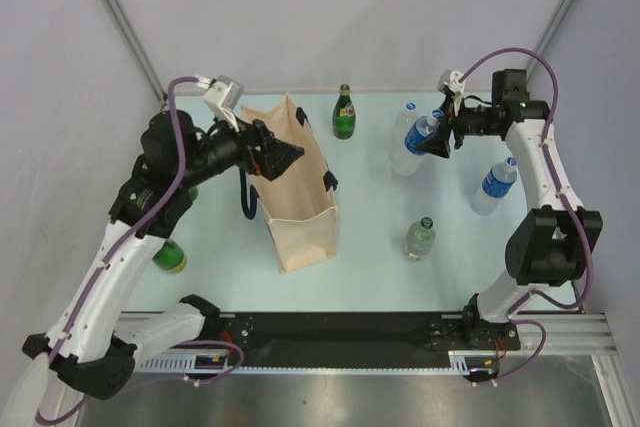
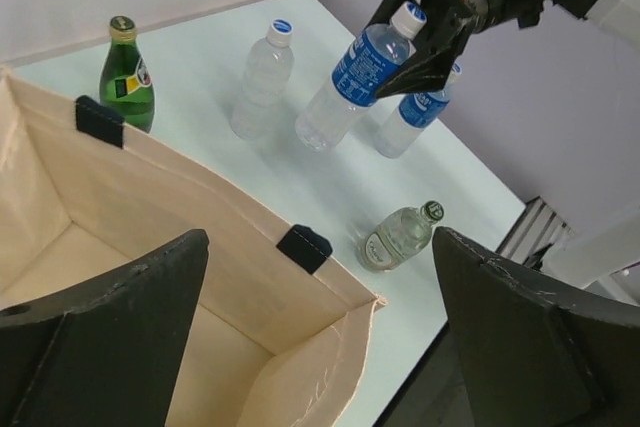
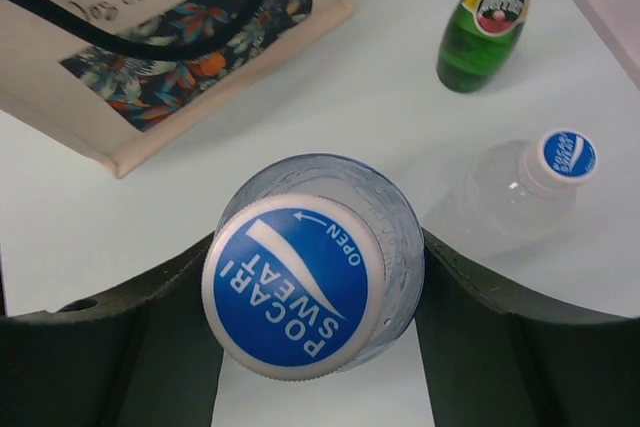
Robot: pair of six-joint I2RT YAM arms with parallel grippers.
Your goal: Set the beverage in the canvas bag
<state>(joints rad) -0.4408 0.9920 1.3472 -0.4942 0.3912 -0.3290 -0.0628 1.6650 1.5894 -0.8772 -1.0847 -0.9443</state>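
Blue-capped beverage bottle (image 3: 300,287) clamped in the right gripper (image 1: 440,139), tilted, seemingly lifted off the table (image 1: 370,209), left gripper (image 1: 288,157) jaws wide apart, canvas bag (image 1: 303,217) mouth open just below them

Left tool (image 1: 287,156) wide open, pointing nearly level; right tool (image 1: 435,142) aloft, tight around a bottle (image 2: 352,80).
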